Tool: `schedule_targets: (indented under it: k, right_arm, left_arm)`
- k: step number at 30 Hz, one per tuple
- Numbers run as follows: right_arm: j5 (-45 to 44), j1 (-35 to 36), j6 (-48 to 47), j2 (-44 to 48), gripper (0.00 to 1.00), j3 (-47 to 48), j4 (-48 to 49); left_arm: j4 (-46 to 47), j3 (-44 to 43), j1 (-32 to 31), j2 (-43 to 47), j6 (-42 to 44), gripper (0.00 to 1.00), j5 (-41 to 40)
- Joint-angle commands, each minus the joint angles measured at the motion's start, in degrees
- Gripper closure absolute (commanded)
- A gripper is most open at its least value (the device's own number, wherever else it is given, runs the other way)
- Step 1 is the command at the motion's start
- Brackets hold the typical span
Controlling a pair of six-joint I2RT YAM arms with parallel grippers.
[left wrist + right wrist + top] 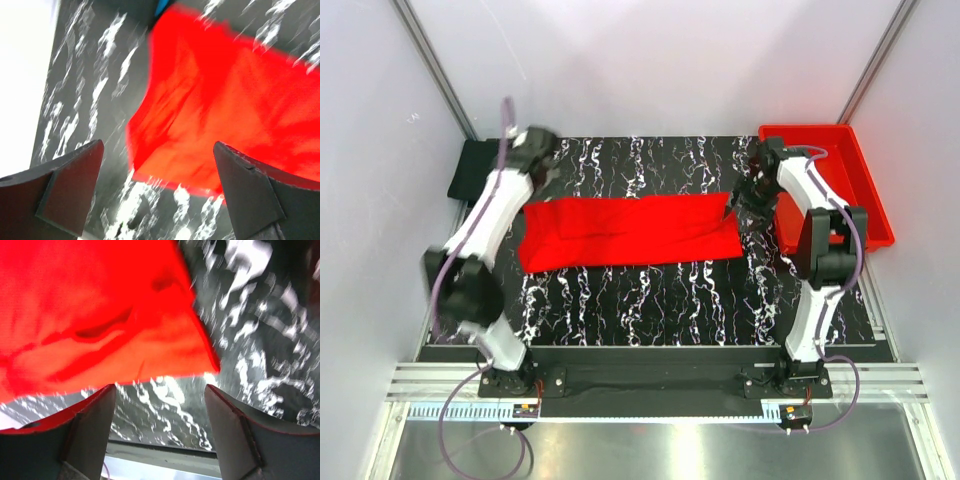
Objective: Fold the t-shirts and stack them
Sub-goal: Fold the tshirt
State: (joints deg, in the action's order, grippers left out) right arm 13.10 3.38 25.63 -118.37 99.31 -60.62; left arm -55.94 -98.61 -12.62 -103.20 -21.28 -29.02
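Red shirt [630,232]: soft, creased cloth in a long flat band.
Its long axis runs left-right across the marbled mat [650,300]; left gripper [157,145] and right gripper [160,387] gape, released, seemingly just off its ends.

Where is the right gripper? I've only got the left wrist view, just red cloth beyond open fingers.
Observer: The right gripper is at the right end of the red t-shirt, jaws open, nothing between them.
Operator: How does the shirt lie overall?
Observer: As one long band across the table, left to right.
Operator: Any other shirt?
Observer: A folded black t-shirt lies in the far left corner, beyond the left gripper.
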Motion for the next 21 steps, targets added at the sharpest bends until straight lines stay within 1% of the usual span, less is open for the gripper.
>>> schedule_targets:
  k: [1,2,3,4,6,7,8,9,10,11,13,14,15,16,17,19,21]
  right_arm:
    - [3.4,1.1,-2.1,7.8,0.21,-6.2,3.7]
    - [4.0,1.4,-2.7,9.3,0.21,-7.6,4.0]
    - [4.6,1.4,-3.0,10.0,0.21,-10.8,4.5]
    - [6.0,1.5,-3.2,10.8,0.21,-12.6,6.3]
    - [6.2,1.5,-3.4,13.2,0.21,-17.7,8.1]
    - [6.7,1.5,-3.4,13.9,0.22,-19.1,9.5]
    - [7.0,1.5,-3.3,14.7,0.22,-20.0,9.7]
    - [7.9,1.5,-3.4,14.8,0.23,-21.4,10.0]
    - [8.4,1.5,-3.3,15.1,0.23,-22.0,10.4]
    - [8.5,1.5,-3.6,15.4,0.24,-22.2,10.4]
    - [8.3,1.5,-4.1,15.5,0.25,-22.2,9.9]
    - [8.2,1.5,-4.6,15.7,0.25,-21.8,9.6]
    - [8.1,1.5,-4.9,15.8,0.25,-21.5,9.4]
    - [8.2,1.5,-5.0,15.8,0.25,-21.3,9.2]
    - [8.3,1.5,-4.8,15.8,0.25,-21.3,9.5]
    - [9.4,1.5,-4.4,15.4,0.26,-20.9,9.6]
    - [10.2,1.5,-4.1,14.5,0.26,-20.2,9.6]
  left_arm:
    - [0.3,15.1,4.4,15.6,-5.2,0.04,1.6]
    - [-0.2,18.1,6.1,17.7,-6.3,0.05,4.0]
    - [-0.4,21.6,7.0,22.1,-8.8,0.06,5.1]
    - [-0.3,27.0,8.1,24.0,-10.3,0.06,6.2]
    - [0.7,32.4,14.4,28.9,-13.6,0.08,13.4]
    - [1.8,34.8,17.4,30.1,-14.0,0.13,16.9]
    - [4.2,39.0,20.5,30.9,-14.1,0.18,22.5]
    - [5.3,40.2,26.4,31.2,-13.9,0.22,24.8]
    - [6.6,41.6,28.9,31.0,-13.2,0.26,27.2]
    - [10.6,42.7,32.4,30.3,-12.2,0.32,34.0]
    - [13.7,43.7,34.2,27.5,-8.6,0.32,42.7]
    - [17.1,43.7,34.1,26.0,-7.4,0.30,49.8]
    - [18.3,43.2,34.0,24.6,-6.0,0.29,52.4]
    - [19.1,42.9,34.0,23.2,-5.3,0.30,54.0]
    - [19.1,42.5,33.9,20.3,-4.6,0.32,53.9]
    - [20.7,43.4,33.9,18.7,-2.7,0.38,54.3]
    - [21.7,43.8,33.4,17.7,-2.2,0.39,54.3]
